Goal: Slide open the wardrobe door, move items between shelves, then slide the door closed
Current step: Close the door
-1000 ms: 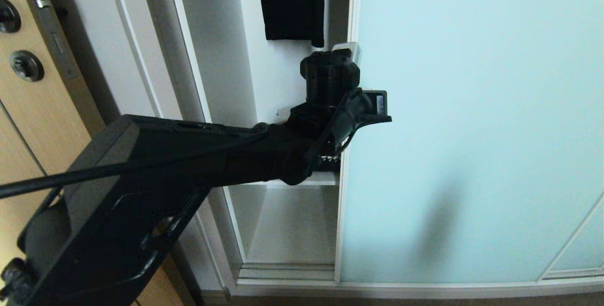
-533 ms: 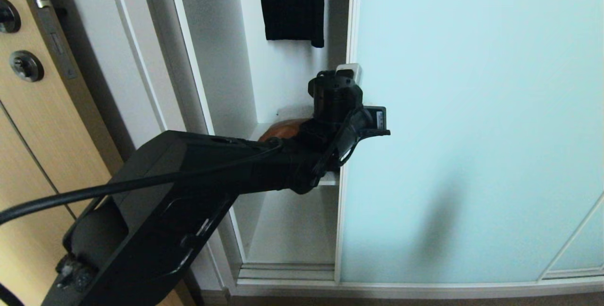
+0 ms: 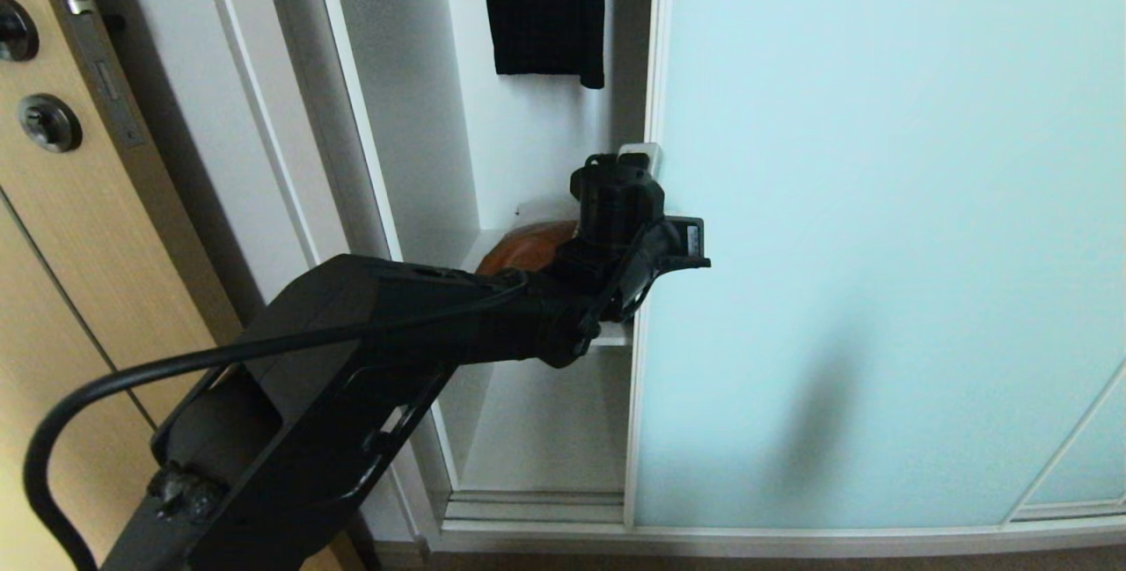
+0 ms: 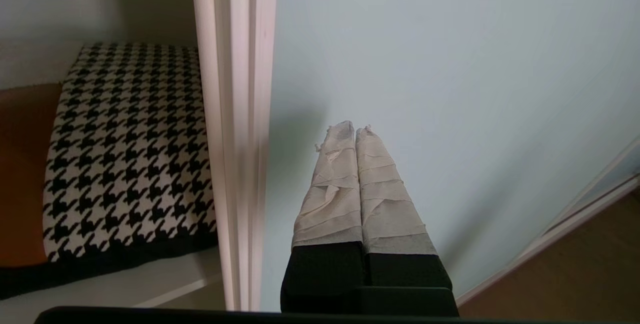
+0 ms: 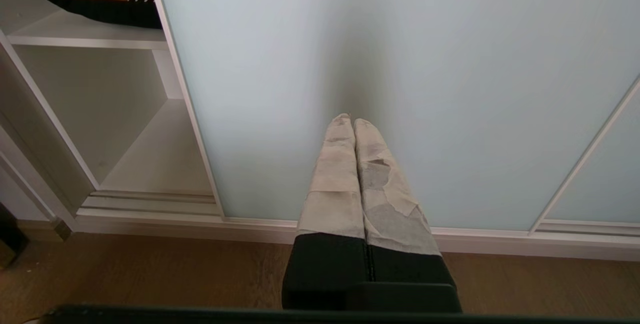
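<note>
The sliding wardrobe door [image 3: 880, 245], frosted aqua glass, stands partly open with its white frame edge [image 4: 235, 139] beside the gap. My left gripper [image 3: 640, 153] is shut and empty. Its taped fingertips [image 4: 355, 132] point at the glass just beside that frame edge; whether they touch it does not show. The cushion [image 4: 130, 149], tan leather and houndstooth, lies on a white shelf [image 3: 607, 338] inside the wardrobe and is partly hidden by the door. My right gripper [image 5: 352, 122] is parked low in front of the glass, shut and empty.
A black garment [image 3: 545, 8] hangs inside above the shelf. A tan wood-grain door [image 3: 53, 201] with dark round hardware stands at the left. Below the shelf is an empty white compartment [image 5: 150, 154]. Wooden floor [image 5: 150, 274] runs along the door track.
My left arm has sunk, and its gripper has slid down along the door's edge. The tan end of the cushion, hidden behind the arm before, now shows.
</note>
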